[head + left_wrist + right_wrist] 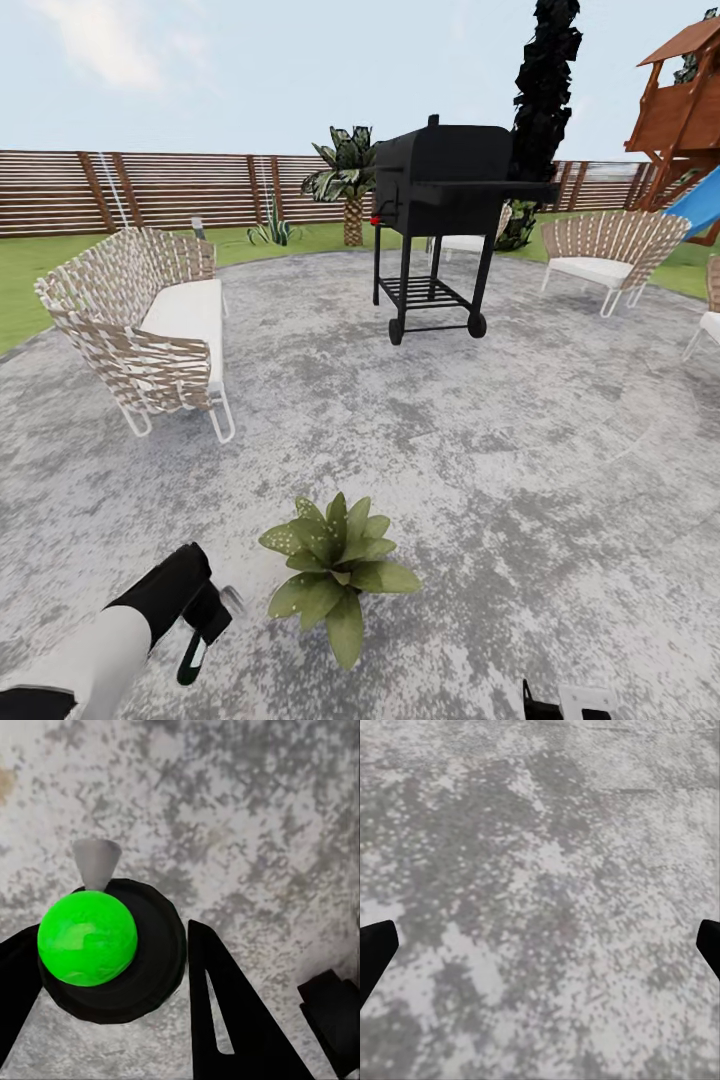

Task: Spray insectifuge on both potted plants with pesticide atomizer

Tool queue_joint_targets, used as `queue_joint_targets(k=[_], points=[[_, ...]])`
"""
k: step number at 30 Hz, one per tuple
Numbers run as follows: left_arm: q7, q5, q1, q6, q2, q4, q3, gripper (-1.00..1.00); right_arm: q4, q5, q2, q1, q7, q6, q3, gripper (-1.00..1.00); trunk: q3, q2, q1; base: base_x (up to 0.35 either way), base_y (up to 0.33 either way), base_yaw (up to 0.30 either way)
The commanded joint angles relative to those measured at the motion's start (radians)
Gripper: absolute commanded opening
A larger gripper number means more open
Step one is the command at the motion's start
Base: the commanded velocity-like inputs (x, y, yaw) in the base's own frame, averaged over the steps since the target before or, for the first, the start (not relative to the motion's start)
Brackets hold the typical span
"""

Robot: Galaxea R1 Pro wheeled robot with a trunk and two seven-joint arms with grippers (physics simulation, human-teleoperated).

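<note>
My left gripper (205,625) clenches the pesticide atomizer (192,655); I should swing its nozzle toward two o'clock, at the potted plant (335,572).

I'm looking across a round grey mottled stone patio (420,420) with a black wheeled grill (445,215) standing toward its far side under an open, pale, lightly clouded sky. Left of the grill sits a woven wicker sofa (150,325) with white cushions, right of it a matching wicker chair (610,250), and behind the grill I see a small palm (348,180) and a tall dark tree (545,95). Beyond the grill, green lawn (30,275) meets a brown slatted fence (180,190), with a wooden play tower (685,100) and blue slide (700,205) far to its right.
</note>
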Motion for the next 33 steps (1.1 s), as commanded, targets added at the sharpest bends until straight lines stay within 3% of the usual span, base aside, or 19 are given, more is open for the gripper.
queue_joint_targets(k=[1, 3, 6, 13, 26, 31, 32, 33], points=[[-0.029, -0.017, -0.018, 0.005, -0.002, -0.001, -0.004, -1.0, 0.002, 0.011, -0.001, -0.001, -0.007, -0.003, -0.004, 1.0, -0.001, 0.0, 0.0, 0.0, 0.0, 0.0], [-0.048, -0.035, -0.034, 0.009, -0.006, -0.001, -0.011, -1.0, 0.002, 0.011, -0.001, -0.001, -0.007, -0.003, -0.004, 1.0, -0.001, 0.0, 0.0, 0.0, 0.0, 0.0], [-0.051, -0.106, -0.033, 0.012, -0.006, -0.001, -0.018, -1.0, 0.002, 0.011, -0.001, -0.001, -0.007, -0.003, -0.004, 1.0, -0.001, 0.0, 0.0, 0.0, 0.0, 0.0], [-0.045, -0.16, -0.026, 0.008, -0.003, 0.002, -0.017, -1.0, 0.002, 0.011, 0.0, -0.001, -0.007, -0.003, -0.004, 1.0, -0.001, 0.0, 0.0, -0.004, 0.033, -0.023], [-0.045, -0.162, -0.026, 0.008, -0.004, 0.009, -0.012, -1.0, 0.002, 0.011, 0.0, -0.001, -0.007, -0.003, -0.003, 1.0, -0.001, 0.0, 0.0, -0.108, 0.28, -0.279], [-0.045, -0.15, -0.025, 0.006, -0.008, 0.008, -0.008, -1.0, 0.002, 0.011, 0.0, -0.001, -0.007, -0.004, -0.003, 1.0, -0.001, 0.0, 0.0, -0.036, 0.064, -0.089], [-0.046, -0.146, -0.025, 0.005, -0.014, 0.005, -0.006, -1.0, 0.002, 0.011, 0.0, -0.001, -0.007, -0.005, -0.003, 1.0, -0.001, 0.0, 0.0, -0.004, 0.006, -0.009], [-0.048, -0.142, -0.026, 0.003, -0.048, 0.001, -0.008, -1.0, 0.002, 0.011, 0.0, -0.001, -0.007, -0.004, -0.003, 1.0, -0.001, 0.0, 0.0, -0.001, 0.002, -0.002]])
